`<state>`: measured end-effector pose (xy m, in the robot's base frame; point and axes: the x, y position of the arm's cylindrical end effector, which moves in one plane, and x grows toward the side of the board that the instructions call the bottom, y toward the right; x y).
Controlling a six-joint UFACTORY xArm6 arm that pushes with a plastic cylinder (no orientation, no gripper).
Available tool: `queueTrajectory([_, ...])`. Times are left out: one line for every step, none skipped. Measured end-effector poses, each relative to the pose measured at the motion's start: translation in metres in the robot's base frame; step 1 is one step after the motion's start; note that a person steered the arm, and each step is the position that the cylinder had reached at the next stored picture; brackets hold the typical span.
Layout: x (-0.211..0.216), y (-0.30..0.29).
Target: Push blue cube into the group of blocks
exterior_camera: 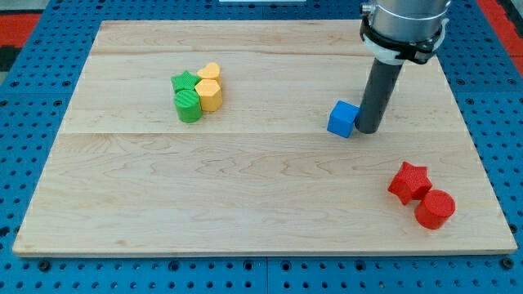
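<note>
Right of the worktop's [261, 188] centre, at about two o'clock, sits the blue cube [343, 119], with my tip [367, 130] just beside it at its three o'clock, seemingly touching. No end effector exists on this rod, so nothing spreads or pinches. Well apart at ten o'clock huddles the group: green star [185, 82], green cylinder [189, 106], and two yellow blocks [209, 87]. Near four o'clock rest a red star [409, 181] and red cylinder [435, 208], touching.

Blue cube [343, 118] lies apart, right of the green-yellow group [198, 93].
</note>
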<state>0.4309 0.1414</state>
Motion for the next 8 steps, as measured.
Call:
queueTrajectory([-0.013, -0.016])
queueTrajectory([-0.018, -0.046])
queueTrajectory([-0.019, -0.070])
queueTrajectory([-0.025, -0.090])
queueTrajectory([-0.031, -0.107])
queueTrajectory([-0.038, -0.124])
queueTrajectory([-0.046, -0.144])
queueTrajectory([-0.049, -0.158])
